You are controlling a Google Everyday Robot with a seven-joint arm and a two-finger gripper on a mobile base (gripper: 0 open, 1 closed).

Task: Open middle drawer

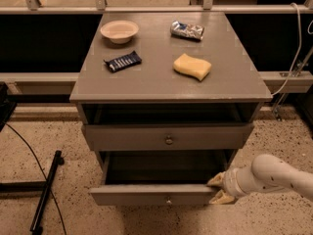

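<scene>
The middle drawer [151, 195] sticks out under the worktop's [161, 84] front edge, its inside too dark to see. The gripper [216, 190] is opening around the drawer's right end; its arm [279, 174] is cut off.

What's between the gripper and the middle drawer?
Nothing. In the camera view the gripper is opening around the right end of the middle drawer front.
</scene>
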